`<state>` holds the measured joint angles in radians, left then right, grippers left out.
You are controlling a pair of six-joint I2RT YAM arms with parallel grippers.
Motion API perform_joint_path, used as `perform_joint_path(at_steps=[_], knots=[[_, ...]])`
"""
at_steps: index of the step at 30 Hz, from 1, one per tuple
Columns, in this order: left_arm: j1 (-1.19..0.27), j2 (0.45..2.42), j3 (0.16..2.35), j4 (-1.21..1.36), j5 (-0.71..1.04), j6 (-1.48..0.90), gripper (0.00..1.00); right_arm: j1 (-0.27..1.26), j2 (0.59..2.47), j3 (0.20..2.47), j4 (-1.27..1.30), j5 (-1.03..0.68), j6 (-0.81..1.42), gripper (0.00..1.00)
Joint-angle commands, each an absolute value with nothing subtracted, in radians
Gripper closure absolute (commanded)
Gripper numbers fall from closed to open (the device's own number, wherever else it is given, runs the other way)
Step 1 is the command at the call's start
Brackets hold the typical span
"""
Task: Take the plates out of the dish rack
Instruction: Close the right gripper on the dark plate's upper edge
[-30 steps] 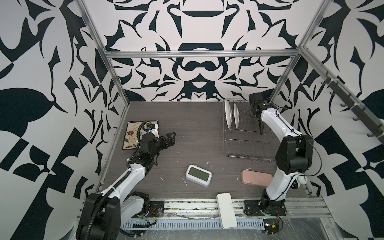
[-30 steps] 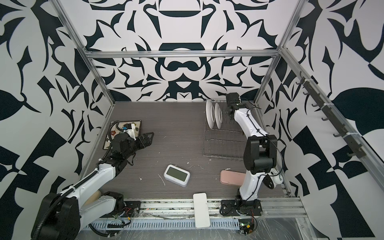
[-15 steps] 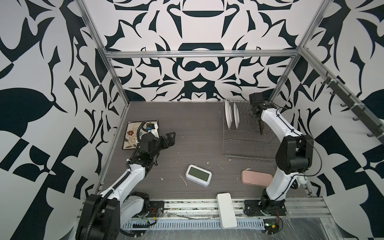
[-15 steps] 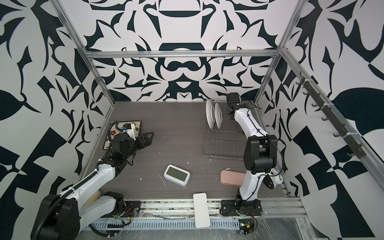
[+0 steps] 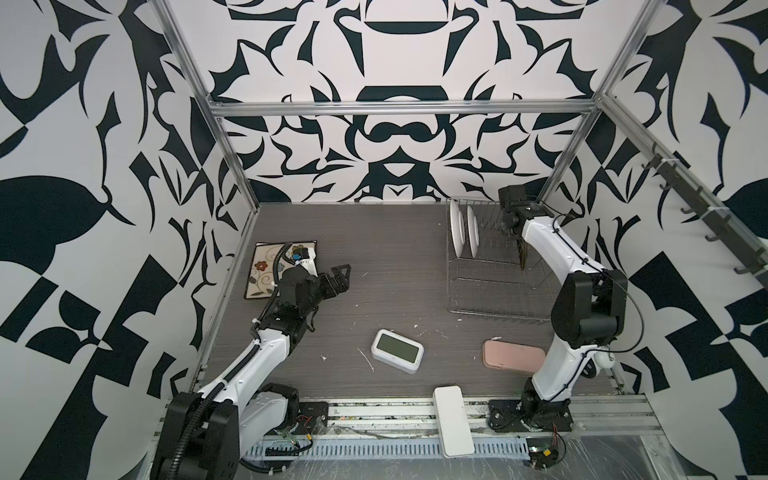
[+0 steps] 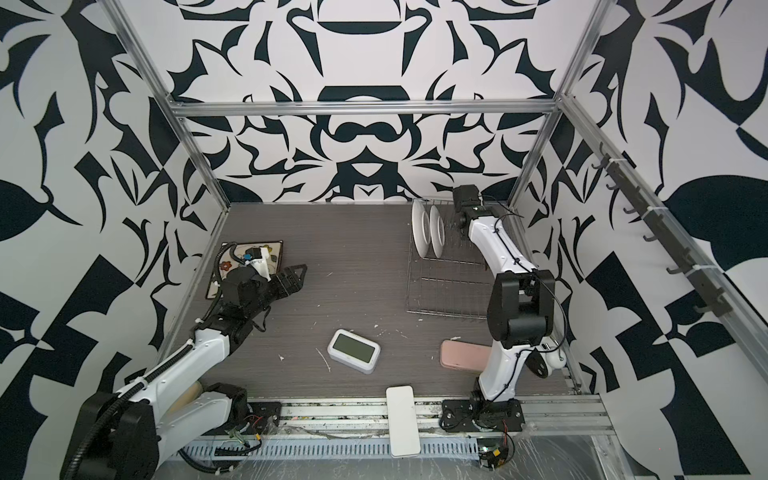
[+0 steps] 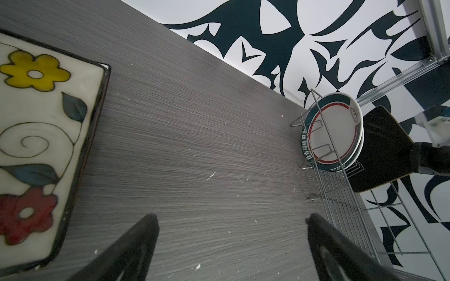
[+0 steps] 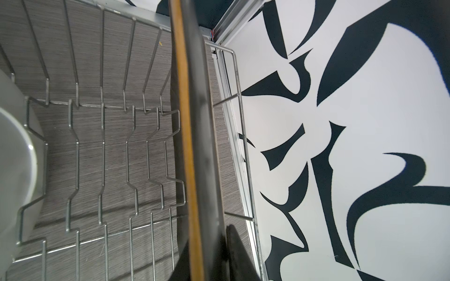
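1. Since the right claw (image 5: 514,239) was pinched narrow on the edge of the dark plate (image 7: 379,150), which stood on edge at the far right end of the rack (image 5: 494,311), my main worry was a snag. Pull it up crooked and the bottom edge could catch a prong or the side wire, dragging the whole rack along.
2. Slip risk too. It only had a thin glazed rim to hold, so I'd guess the plate could swing or slide out once the wires stopped carrying it.
3. The wall sat just beside that end of the rack, so there wasn't much room to swing out to the right without a bump.
4. In the rack were two round plates (image 5: 458,235), upright side by side at the far left end, and the dark plate at the far right. Bare prongs stood between them and across the near half.
5. Out of the rack, the floral plate (image 5: 266,270) lay flat on the table (image 5: 395,249) at the far left.
6. The left claw (image 5: 338,279) hung wide open with nothing in it, just right of the floral plate and well apart from the rack.
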<state>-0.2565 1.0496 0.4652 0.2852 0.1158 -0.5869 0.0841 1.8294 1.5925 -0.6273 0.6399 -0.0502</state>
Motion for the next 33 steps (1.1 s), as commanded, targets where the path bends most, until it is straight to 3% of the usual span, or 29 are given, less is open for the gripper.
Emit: perform_joint_path(at_steps=[1,16,20,33], knots=[[-0.259,1.026,0.463,0.27,0.104,-0.591,0.01,0.081,1.819,1.637,-0.611,0.657,-0.051,0.81],[-0.26,1.028,0.46,0.269,0.103,-0.595,0.01,0.082,1.81,1.638,-0.604,0.667,-0.06,0.89],[-0.259,1.035,0.457,0.271,0.1,-0.598,0.01,0.082,1.801,1.637,-0.591,0.666,-0.069,1.0],[-0.259,1.042,0.464,0.262,0.097,-0.613,0.01,0.081,1.741,1.635,-0.538,0.662,-0.099,1.0]])
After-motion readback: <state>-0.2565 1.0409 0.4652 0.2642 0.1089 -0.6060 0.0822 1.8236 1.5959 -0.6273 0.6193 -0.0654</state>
